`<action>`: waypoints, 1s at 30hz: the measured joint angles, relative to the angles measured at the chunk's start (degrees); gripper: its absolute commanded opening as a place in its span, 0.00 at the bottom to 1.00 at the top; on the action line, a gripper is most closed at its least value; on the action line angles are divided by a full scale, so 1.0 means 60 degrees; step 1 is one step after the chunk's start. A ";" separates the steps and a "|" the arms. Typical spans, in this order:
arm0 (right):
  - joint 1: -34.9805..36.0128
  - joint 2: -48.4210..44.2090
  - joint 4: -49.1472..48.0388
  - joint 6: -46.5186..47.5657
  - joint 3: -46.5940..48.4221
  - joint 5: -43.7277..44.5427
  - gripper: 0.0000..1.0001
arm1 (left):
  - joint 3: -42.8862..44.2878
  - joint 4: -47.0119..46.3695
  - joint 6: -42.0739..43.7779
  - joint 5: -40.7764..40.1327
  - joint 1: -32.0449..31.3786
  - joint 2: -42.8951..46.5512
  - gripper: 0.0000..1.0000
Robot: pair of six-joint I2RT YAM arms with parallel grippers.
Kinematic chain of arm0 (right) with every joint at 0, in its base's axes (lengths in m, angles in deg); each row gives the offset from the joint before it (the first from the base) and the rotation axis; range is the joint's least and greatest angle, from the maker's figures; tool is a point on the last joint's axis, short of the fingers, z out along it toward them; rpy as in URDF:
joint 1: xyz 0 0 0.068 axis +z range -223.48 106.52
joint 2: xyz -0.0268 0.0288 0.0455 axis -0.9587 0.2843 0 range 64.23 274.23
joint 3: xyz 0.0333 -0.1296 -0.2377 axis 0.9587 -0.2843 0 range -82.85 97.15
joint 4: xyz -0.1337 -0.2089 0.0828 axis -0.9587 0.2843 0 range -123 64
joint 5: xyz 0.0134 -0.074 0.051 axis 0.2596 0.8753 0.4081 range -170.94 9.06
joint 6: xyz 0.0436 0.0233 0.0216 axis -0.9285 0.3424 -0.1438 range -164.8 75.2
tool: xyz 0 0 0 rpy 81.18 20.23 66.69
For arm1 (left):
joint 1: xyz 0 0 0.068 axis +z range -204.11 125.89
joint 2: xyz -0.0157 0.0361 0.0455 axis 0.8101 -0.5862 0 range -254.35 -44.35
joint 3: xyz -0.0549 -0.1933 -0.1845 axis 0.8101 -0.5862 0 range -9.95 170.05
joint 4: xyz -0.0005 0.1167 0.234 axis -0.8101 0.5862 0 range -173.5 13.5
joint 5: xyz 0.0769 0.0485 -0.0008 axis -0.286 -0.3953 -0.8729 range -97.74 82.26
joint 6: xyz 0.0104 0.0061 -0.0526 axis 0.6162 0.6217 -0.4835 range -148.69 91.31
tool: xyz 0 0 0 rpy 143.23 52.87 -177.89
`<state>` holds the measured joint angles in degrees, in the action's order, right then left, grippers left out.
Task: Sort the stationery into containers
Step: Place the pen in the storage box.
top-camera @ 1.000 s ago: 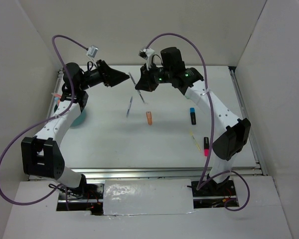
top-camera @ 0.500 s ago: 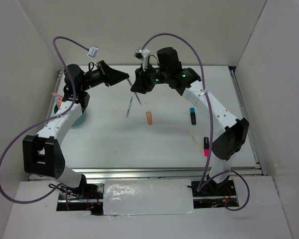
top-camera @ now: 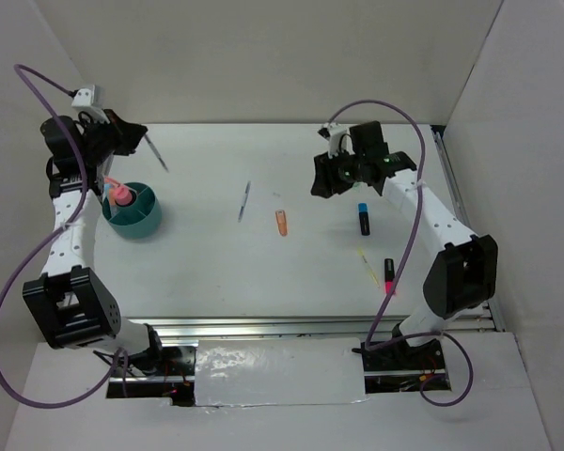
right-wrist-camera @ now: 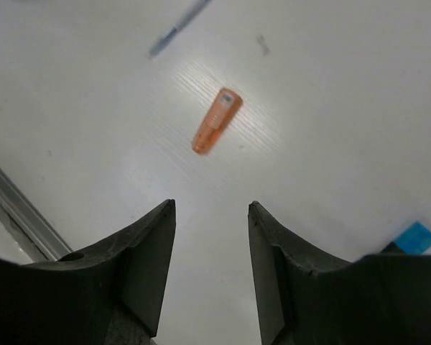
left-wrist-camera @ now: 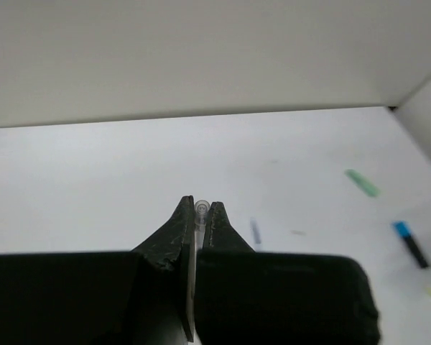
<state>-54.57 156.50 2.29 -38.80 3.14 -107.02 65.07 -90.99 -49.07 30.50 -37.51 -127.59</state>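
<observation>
L end effector (left-wrist-camera: 202,204) clamped on thin pen (top-camera: 156,157) near teal tub (top-camera: 141,229), prob. for drop-in; R end effector (right-wrist-camera: 208,212) apart over orange marker (right-wrist-camera: 215,121).

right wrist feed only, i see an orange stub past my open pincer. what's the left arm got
Observer: The left pincer is shut on a thin pen, held clear of the table near the teal tub at the left side.
Operator: anything in the tub already
Observer: Yes, a pink-capped tube sits inside it.
</observation>
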 measured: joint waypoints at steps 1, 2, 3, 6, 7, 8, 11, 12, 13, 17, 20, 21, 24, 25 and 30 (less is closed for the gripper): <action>-0.0073 -0.0095 0.0015 0.0066 -0.0357 0.0146 0.51 | -0.0091 0.0029 0.0488 -0.0331 0.0138 0.0102 0.00; -0.0149 -0.0171 0.0047 0.0131 -0.0681 0.0280 0.50 | -0.0182 0.0036 0.0914 -0.0612 0.0244 0.0164 0.00; -0.0270 -0.0237 0.0058 0.0197 -0.0994 0.0404 0.50 | -0.0244 0.0022 0.1260 -0.0882 0.0324 0.0182 0.00; -0.0579 -0.0368 0.0098 0.0350 -0.1767 0.0739 0.49 | -0.0401 -0.0102 0.2036 -0.1592 0.0481 0.0095 0.00; -0.0732 -0.0412 0.0131 0.0419 -0.1989 0.0845 0.49 | -0.0441 -0.0182 0.2218 -0.1821 0.0528 0.0026 0.00; -0.0900 -0.0437 0.0164 0.0474 -0.2178 0.0984 0.49 | -0.0466 -0.0262 0.2466 -0.2033 0.0561 -0.0073 0.00; -0.1355 -0.0521 0.0251 0.0648 -0.2546 0.1235 0.48 | -0.0510 -0.0484 0.3111 -0.2554 0.0674 -0.0430 0.00; -0.1486 -0.0568 0.0302 0.0714 -0.2656 0.1311 0.48 | -0.0517 -0.0506 0.3198 -0.2659 0.0714 -0.0517 0.00; -0.1639 -0.0616 0.0372 0.0772 -0.2739 0.1384 0.48 | -0.0528 -0.0546 0.3362 -0.2754 0.0761 -0.0616 0.00; -0.2109 -0.0889 0.0586 0.0969 -0.3078 0.1563 0.48 | -0.0634 -0.0616 0.3657 -0.2976 0.0892 -0.0809 0.00; -0.2361 -0.0994 0.0794 0.1082 -0.3289 0.1628 0.48 | -0.0812 -0.0688 0.3679 -0.3024 0.0973 -0.0882 0.00; -0.2412 -0.0994 0.0852 0.1111 -0.3340 0.1643 0.48 | -0.0856 -0.0685 0.3676 -0.3020 0.0987 -0.0922 0.00; -0.2481 -0.0994 0.1096 0.1195 -0.3504 0.1654 0.48 | -0.1005 -0.0692 0.3646 -0.3009 0.1031 -0.1024 0.00; -0.2484 -0.0994 0.1133 0.1220 -0.3566 0.1650 0.48 | -0.1089 -0.0688 0.3639 -0.3005 0.1038 -0.1027 0.00; -0.2492 -0.0994 0.1326 0.1275 -0.3956 0.1650 0.49 | -0.1592 -0.0678 0.3650 -0.2962 0.1042 -0.1045 0.26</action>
<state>-69.52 150.53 10.24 -31.15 -20.59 -97.12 55.52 -95.05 -27.17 12.73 -31.26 -133.86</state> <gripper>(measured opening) 0.491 0.118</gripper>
